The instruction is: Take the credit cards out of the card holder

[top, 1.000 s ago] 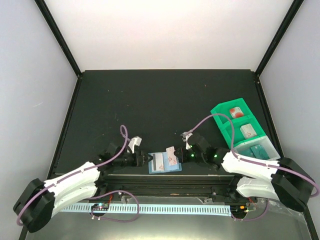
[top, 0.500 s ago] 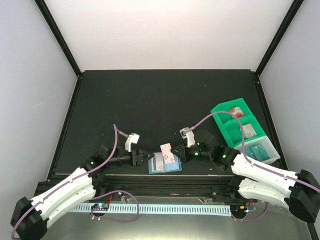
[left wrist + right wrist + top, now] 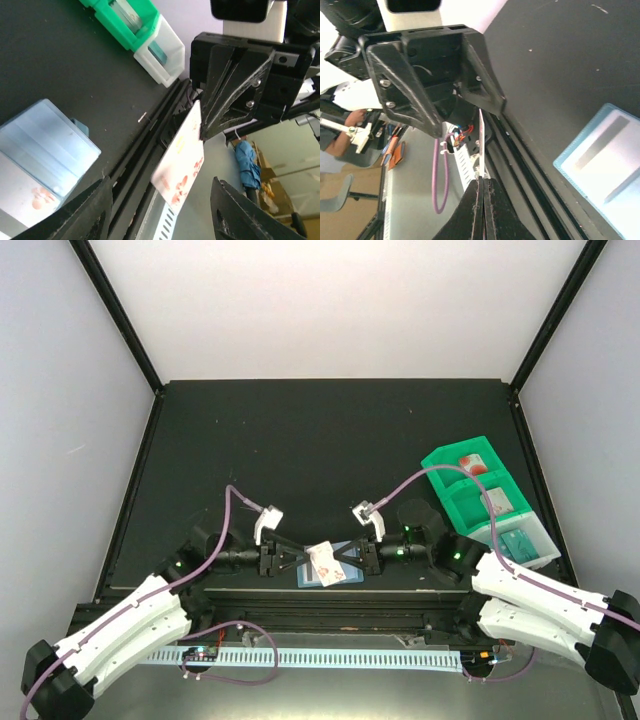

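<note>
A white credit card with a red blotch (image 3: 325,562) hangs in the air just above the light-blue card holder (image 3: 306,580), which lies open near the table's front edge. My right gripper (image 3: 345,558) is shut on the card's right end; in the right wrist view the card (image 3: 481,142) shows edge-on above the closed fingertips (image 3: 479,184). My left gripper (image 3: 300,560) faces it from the left, open. In the left wrist view the card (image 3: 181,160) hangs between the spread fingers (image 3: 90,210) without touching them. The card holder (image 3: 45,145) lies below to the left.
A green compartment tray (image 3: 452,490) with a white end section stands at the right, with a card in each of three compartments. It also shows as the green tray (image 3: 135,25) in the left wrist view. The table's front rail (image 3: 320,598) runs just below the grippers.
My right gripper has lifted the blotched card off the card holder and swung it left. My left gripper has opened wider and moved in around the card's free end.
</note>
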`<action>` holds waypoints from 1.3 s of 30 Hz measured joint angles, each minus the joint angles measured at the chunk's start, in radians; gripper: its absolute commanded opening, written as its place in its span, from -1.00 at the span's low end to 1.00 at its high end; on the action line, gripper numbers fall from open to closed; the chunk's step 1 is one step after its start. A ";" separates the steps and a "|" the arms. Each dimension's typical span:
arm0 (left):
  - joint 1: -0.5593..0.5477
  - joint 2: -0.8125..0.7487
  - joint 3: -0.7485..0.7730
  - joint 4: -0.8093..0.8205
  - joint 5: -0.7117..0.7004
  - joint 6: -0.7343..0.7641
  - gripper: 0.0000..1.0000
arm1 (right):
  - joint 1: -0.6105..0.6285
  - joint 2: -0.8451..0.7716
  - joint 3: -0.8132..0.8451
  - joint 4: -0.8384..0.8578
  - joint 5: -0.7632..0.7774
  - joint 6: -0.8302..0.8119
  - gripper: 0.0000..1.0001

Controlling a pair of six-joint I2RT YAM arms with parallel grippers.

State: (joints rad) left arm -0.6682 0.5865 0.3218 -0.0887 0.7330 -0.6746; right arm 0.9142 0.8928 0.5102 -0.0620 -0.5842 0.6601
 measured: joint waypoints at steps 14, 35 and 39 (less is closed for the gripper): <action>0.000 0.069 -0.019 0.138 0.138 -0.061 -0.97 | -0.006 0.021 0.000 0.047 -0.051 0.016 -0.79; 0.000 0.009 -0.097 0.391 -0.084 -0.332 -0.97 | -0.005 -0.124 -0.137 0.250 0.238 0.384 0.21; 0.000 -0.021 -0.100 0.437 -0.160 -0.382 -0.97 | -0.005 -0.082 -0.137 0.329 0.243 0.447 -0.15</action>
State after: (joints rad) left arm -0.6682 0.5652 0.2214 0.3481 0.5732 -1.0565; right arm 0.9089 0.8104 0.3729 0.2668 -0.3408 1.1069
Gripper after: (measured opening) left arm 0.026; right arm 0.550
